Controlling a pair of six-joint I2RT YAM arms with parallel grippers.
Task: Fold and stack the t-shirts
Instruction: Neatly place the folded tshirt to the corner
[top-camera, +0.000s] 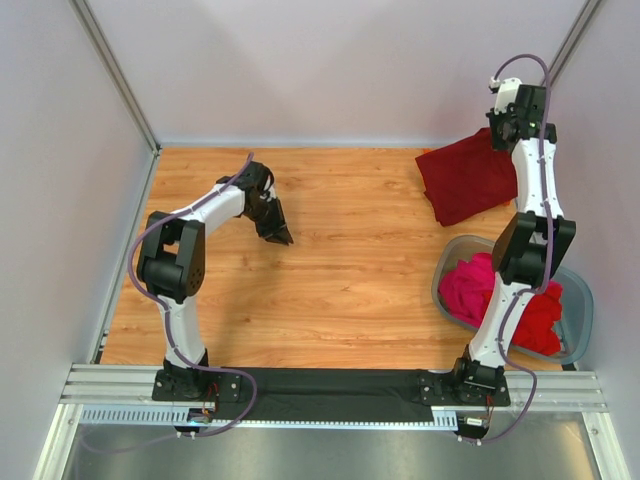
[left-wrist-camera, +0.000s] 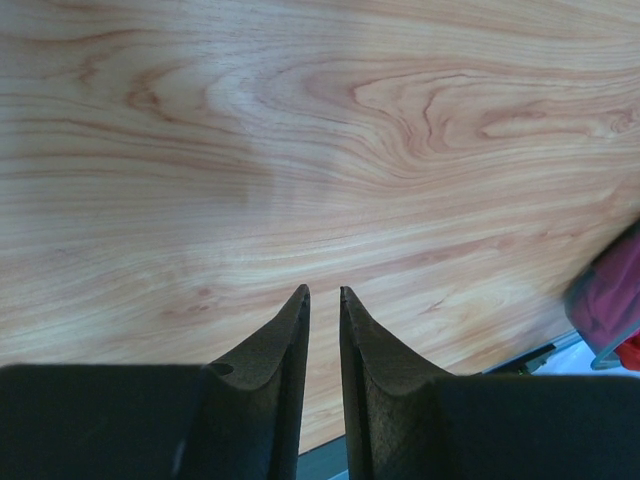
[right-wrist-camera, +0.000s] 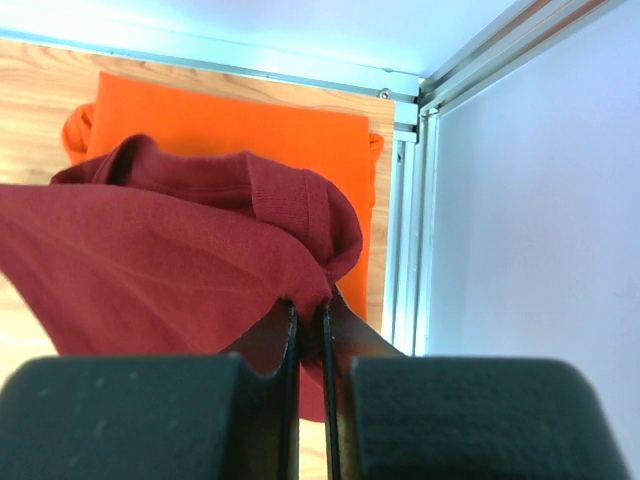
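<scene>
Item one, nearest the bases: a grey translucent tub sits on the wooden table at about 4 o'clock from the table's centre, just beside the right arm's lower links. It holds a bundled magenta-pink t-shirt on its 9 o'clock side and a bundled red t-shirt on its 3 o'clock side, the two touching; neither is folded. Item two: the left gripper hangs over bare wood at roughly 9 to 10 o'clock from the table's centre, well apart from all cloth. Its wrist view shows the left gripper with its jaws drawn almost together, only a narrow slit between them and nothing in it; the tub's corner shows at 4 o'clock in that view. Item three, farthest: the maroon t-shirt hangs folded at about 1 to 2 o'clock over the table, its far edge lifted toward the right gripper at the back right corner. In the right wrist view the right gripper has its jaws closed on a bunched fold of the maroon t-shirt, which drapes away toward 9 o'clock. Beneath and beyond it an orange t-shirt lies flat and squared on the table, close against the back wall and the corner post.
</scene>
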